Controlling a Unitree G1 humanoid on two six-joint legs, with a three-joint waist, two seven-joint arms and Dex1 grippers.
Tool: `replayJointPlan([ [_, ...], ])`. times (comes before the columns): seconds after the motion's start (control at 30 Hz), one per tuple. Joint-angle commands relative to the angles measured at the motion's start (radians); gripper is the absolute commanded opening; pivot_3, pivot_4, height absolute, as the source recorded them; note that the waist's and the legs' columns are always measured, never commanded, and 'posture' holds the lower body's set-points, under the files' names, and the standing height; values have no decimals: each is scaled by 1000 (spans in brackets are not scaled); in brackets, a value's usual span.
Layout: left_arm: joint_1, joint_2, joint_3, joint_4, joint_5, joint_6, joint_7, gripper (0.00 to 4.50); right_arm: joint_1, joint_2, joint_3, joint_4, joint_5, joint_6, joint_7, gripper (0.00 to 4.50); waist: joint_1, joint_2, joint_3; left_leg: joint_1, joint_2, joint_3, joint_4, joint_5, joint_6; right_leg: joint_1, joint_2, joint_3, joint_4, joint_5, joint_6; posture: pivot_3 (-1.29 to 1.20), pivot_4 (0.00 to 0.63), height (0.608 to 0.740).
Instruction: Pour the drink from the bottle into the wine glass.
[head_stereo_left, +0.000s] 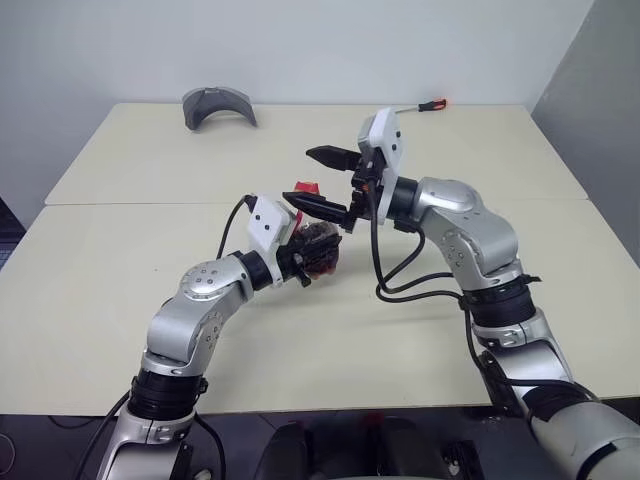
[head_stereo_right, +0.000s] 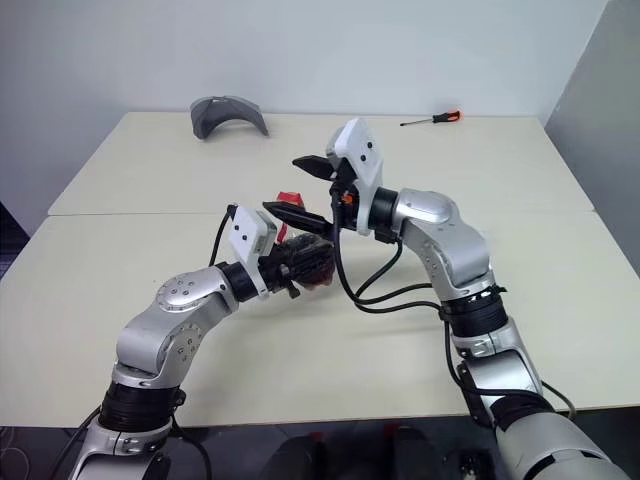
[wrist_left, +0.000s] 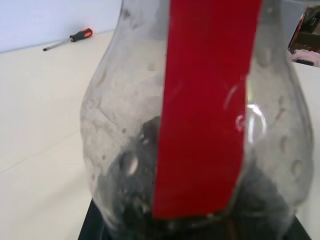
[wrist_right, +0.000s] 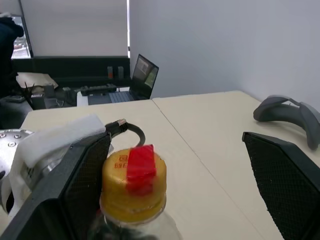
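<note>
Above bottle (head_stereo_right: 305, 262), upright in left gripper (head_stereo_right: 300, 265) clamped on belly: right gripper (head_stereo_left: 322, 182), jaws wide, empty, straddling yellow cap (wrist_right: 133, 182); right arm nearer cap.

Both arms are built of rounded silver-grey metallic shells with black rings at the joints — the left shoulder shell carries a ring of small dark screw holes. Behind each hand sits a flat white housing block. The left hand (head_stereo_left: 318, 252) and right hand (head_stereo_left: 322, 180) each have two black tapered fingers (wrist_right: 282, 172) with a fine textured inner face. Black cables loop out from behind the right hand's white block, and a thinner black cable arcs behind the left hand's. A small orange-red part sits by the right hand's base.
</note>
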Motion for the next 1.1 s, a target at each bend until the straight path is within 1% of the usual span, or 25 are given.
replayJointPlan([
  [0.03,-13,8,30,-80,-24,-14,-9,1667,-12,-66,-63,13,4,-16,24,4476,0,0,0,0,0,0,0,0,0,0,0,0,0,0,0,0,150,740],
  [0.2,10,16,34,-100,-29,-10,-16,1667,-14,-139,-89,52,-3,-16,53,4476,-1,0,0,0,0,0,0,0,0,0,0,0,0,0,0,0,150,740],
  [0.43,10,25,42,-101,-30,-9,-21,1667,8,-200,-94,39,5,-19,99,4476,1,0,0,0,0,0,0,0,0,0,0,0,0,0,0,0,150,740],
  [0.57,1,25,43,-95,-25,-13,-24,1667,21,-216,-97,26,19,-2,124,4476,1,0,0,0,0,0,0,0,0,0,0,0,0,0,0,0,150,740],
  [0.7,-14,28,48,-81,-24,-15,-29,1667,29,-223,-100,-5,77,55,178,4476,1,0,0,0,0,0,0,0,0,0,0,0,0,0,0,0,150,740],
  [0.87,-25,22,53,-68,-22,-24,-24,1667,24,-199,-93,-9,83,60,158,4476,1,0,0,0,0,0,0,0,0,0,0,0,0,0,0,0,150,740],
  [1.0,-25,11,67,-69,-35,-28,-16,1214,12,-179,-85,-6,81,56,152,4500,1,0,0,0,0,0,0,0,0,0,0,0,0,0,0,0,150,740],
  [1.1,-28,9,69,-67,-29,-34,-15,1025,4,-172,-88,-5,86,65,156,4500,1,0,0,0,0,0,0,0,0,0,0,0,0,0,0,0,150,740],
])
